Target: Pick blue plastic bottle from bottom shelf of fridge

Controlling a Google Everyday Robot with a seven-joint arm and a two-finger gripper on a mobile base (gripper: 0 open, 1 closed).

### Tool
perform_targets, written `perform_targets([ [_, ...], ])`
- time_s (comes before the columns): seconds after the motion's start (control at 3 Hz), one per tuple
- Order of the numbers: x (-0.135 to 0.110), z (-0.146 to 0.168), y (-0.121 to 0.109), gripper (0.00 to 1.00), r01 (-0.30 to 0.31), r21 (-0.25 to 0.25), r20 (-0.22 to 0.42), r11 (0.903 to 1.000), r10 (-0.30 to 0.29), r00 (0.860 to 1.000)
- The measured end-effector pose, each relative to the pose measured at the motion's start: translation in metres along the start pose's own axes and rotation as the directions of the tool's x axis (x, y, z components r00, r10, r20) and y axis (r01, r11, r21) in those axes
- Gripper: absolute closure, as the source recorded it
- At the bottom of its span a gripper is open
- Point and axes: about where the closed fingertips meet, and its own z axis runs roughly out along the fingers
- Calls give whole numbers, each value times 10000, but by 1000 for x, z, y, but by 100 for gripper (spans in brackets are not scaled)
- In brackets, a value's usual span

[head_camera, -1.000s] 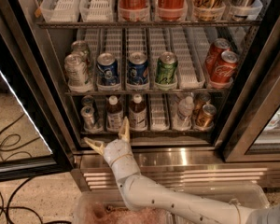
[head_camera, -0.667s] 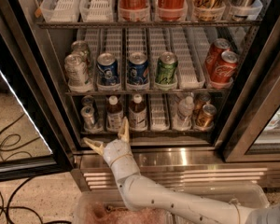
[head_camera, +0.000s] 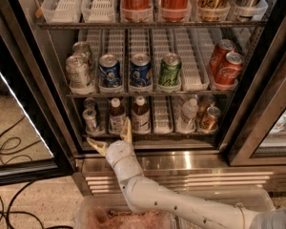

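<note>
hovering splayed hand [head_camera: 113,139], below blue plastic bottle [head_camera: 117,117]

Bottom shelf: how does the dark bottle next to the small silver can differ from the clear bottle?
The dark bottle has a brownish body and a pale label; the clear bottle is colourless. The dark bottle stands just above the open end effector, which sits in front of the bottom shelf rail; the clear bottle is further right, past an empty lane, beside a golden can. Both stand upright at the shelf front.
</note>
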Motion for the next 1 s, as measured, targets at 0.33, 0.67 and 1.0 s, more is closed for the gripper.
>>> perform_targets([
  [0.33,-3,13,-7,9,223,92,202,9997,-225,9995],
  [0.67,0,24,-10,15,372,64,202,9993,-373,9991],
  [1.0,5,32,-12,23,457,99,170,9989,-458,9988],
])
